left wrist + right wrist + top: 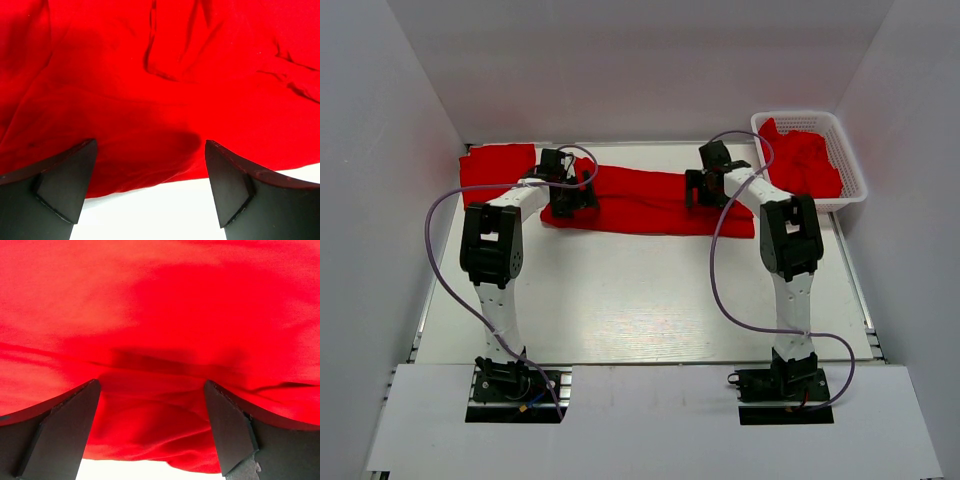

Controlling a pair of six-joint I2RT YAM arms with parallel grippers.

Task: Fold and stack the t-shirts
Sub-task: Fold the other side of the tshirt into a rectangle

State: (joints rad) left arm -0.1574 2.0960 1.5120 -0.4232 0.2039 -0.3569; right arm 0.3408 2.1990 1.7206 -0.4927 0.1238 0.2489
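Overhead, I am watching one red t-shirt [640, 205] lying as a long band across the far half of the white table [640, 310], its long axis running nine to three o'clock. The left claw [565, 192] is hovering over its nine o'clock end and the right claw [705, 187] over its three o'clock end, so each arm is nearest its own end. A second t-shirt [498, 165] is lying flat at ten o'clock. More are filling the basket [853, 196] at two o'clock. Plain white walls are enclosing everything.

Through the left wrist, wide jaws are gripping nothing, with the cloth's hem lying between them toward twelve o'clock.

Through the right wrist, wide jaws are also gripping nothing, with cloth spreading toward twelve o'clock.
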